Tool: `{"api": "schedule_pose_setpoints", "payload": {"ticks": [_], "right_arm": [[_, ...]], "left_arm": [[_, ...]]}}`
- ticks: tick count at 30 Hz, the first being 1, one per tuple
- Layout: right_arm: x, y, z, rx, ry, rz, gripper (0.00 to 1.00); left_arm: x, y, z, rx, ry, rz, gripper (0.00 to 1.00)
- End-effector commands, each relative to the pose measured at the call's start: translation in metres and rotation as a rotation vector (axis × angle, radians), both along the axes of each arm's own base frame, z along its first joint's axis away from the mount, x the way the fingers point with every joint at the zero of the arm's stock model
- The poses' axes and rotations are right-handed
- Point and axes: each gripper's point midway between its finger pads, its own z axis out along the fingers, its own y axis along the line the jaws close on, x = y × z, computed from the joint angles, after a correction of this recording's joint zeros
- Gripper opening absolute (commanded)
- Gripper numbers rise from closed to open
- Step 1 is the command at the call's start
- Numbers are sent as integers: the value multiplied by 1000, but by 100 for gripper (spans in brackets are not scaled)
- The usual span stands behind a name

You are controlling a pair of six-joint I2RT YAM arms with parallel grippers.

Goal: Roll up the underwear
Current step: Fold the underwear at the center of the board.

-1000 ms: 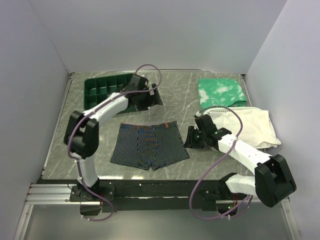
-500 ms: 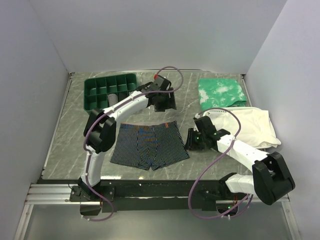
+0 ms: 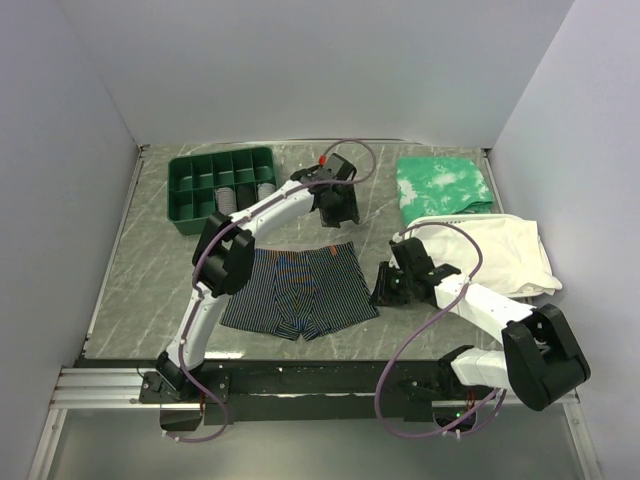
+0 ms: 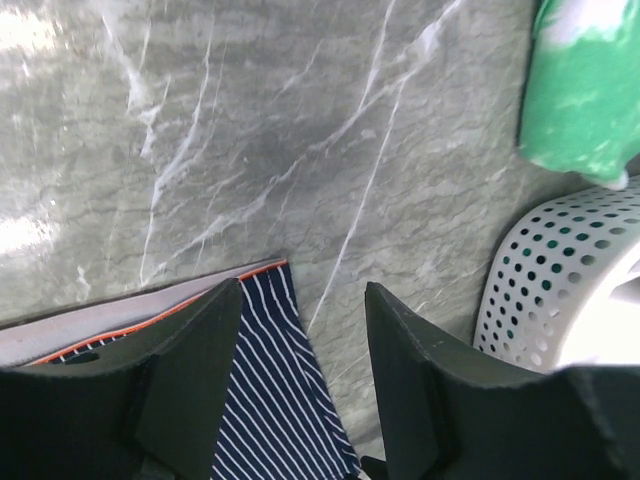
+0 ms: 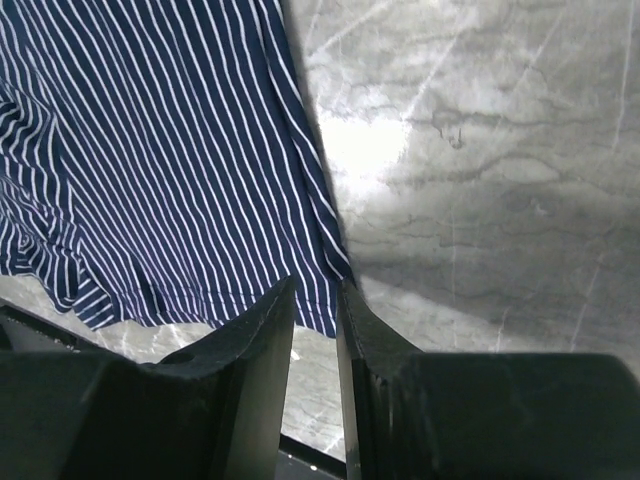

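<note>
The underwear (image 3: 300, 290) lies flat on the marble table, navy with fine light stripes and an orange-trimmed waistband. My left gripper (image 3: 338, 205) hovers open over its far right waistband corner. In the left wrist view that corner (image 4: 268, 380) shows on the table below and between the spread fingers (image 4: 190, 370) of the left gripper (image 4: 300, 300). My right gripper (image 3: 385, 285) sits at the garment's right edge. In the right wrist view the right gripper (image 5: 315, 292) stands open by a narrow gap, with the striped hem corner (image 5: 322, 300) just past its tips and nothing clamped.
A green compartment tray (image 3: 222, 185) sits at the far left. A green-and-white mottled cloth (image 3: 443, 185) lies far right, also seen in the left wrist view (image 4: 580, 80). A large white cloth (image 3: 505, 250) lies beyond my right arm.
My left arm swung right from the green tray to above the waistband's right corner, and its jaws narrowed. The right jaws also narrowed beside the garment's right edge.
</note>
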Motion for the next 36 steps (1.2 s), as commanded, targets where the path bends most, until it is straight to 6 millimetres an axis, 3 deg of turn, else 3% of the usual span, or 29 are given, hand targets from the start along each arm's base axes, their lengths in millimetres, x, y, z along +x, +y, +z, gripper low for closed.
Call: {"api": "schedule_pose_setpoints", "payload": {"ticks": [1,5,12,20,25,29,36], "right_arm": [[9,2,1,18,-36,0,30],[9,2,-2,19,-25,-4,29],[9,2,-5,17,-15,-7,29],[7,2,-8,13,-1,-9,29],[7,3,-7,25,-6,-5,29],[7,3,-3,31,-16,-5,29],[7,4,-1,34,-22,-2,29]], "left_arm": [[-3,-10,7,-13,-1,18,57],[-9,-16,-5,-2,23,20,50],[-20,-32,-25,15,54,2,49],[-26,-32,-39,21,82,9,47],[-26,-29,-34,26,77,19,46],[-28,-27,-14,4,51,19,49],[-34,-21,-24,29,80,23,51]]}}
